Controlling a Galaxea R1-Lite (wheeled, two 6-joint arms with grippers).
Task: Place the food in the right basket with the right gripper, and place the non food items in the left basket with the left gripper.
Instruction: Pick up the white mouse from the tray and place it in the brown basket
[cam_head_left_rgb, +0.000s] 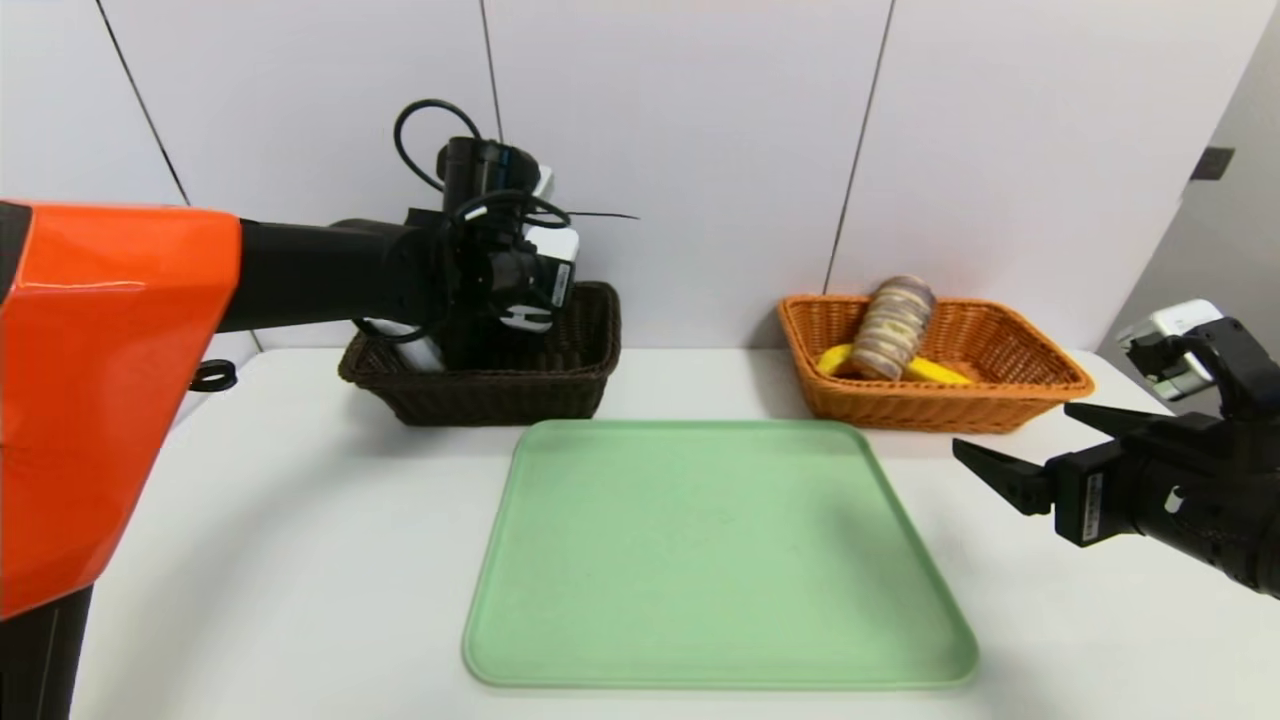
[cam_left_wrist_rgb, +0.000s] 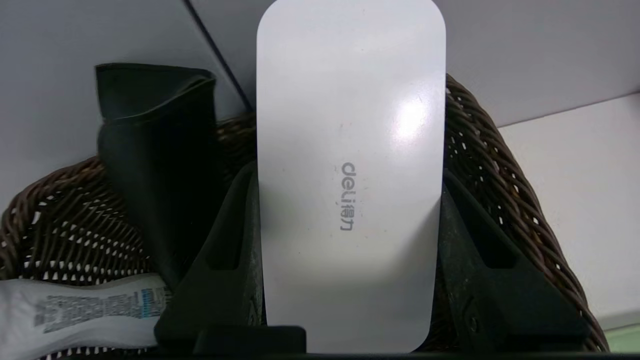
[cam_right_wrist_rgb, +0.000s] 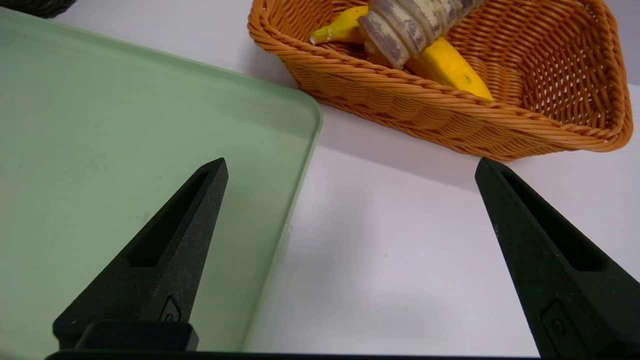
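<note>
The brown basket (cam_head_left_rgb: 500, 385) sits in the upper left of the head view, on the white surface (cam_head_left_rgb: 300, 520) by the wall. The left claw (cam_left_wrist_rgb: 345, 220) is over it and grips a flat white device (cam_left_wrist_rgb: 350, 165) by its two long sides. In the left wrist view the device stands up tall in the middle of the frame, with a black finger (cam_left_wrist_rgb: 225, 250) pressed on each side. Inside the brown basket a black pouch (cam_left_wrist_rgb: 155, 165) leans up at the upper left of that view. A small white bottle (cam_left_wrist_rgb: 75, 310) with a printed label lies in the lower left corner of it.

The orange basket (cam_head_left_rgb: 1000, 400) is in the upper right of the head view. In it a yellow banana (cam_head_left_rgb: 935, 372) lies on the bottom. A striped bread loaf (cam_head_left_rgb: 893, 328) rests on top of the banana and leans up toward the back rim.

A green tray (cam_head_left_rgb: 715, 560) lies flat in the middle of the head view, in front of both baskets.

The right claw (cam_head_left_rgb: 1020, 445) hangs at the right edge of the head view, near the front of the orange basket. Its fingers (cam_right_wrist_rgb: 165, 250) are spread wide apart and hold nothing.
</note>
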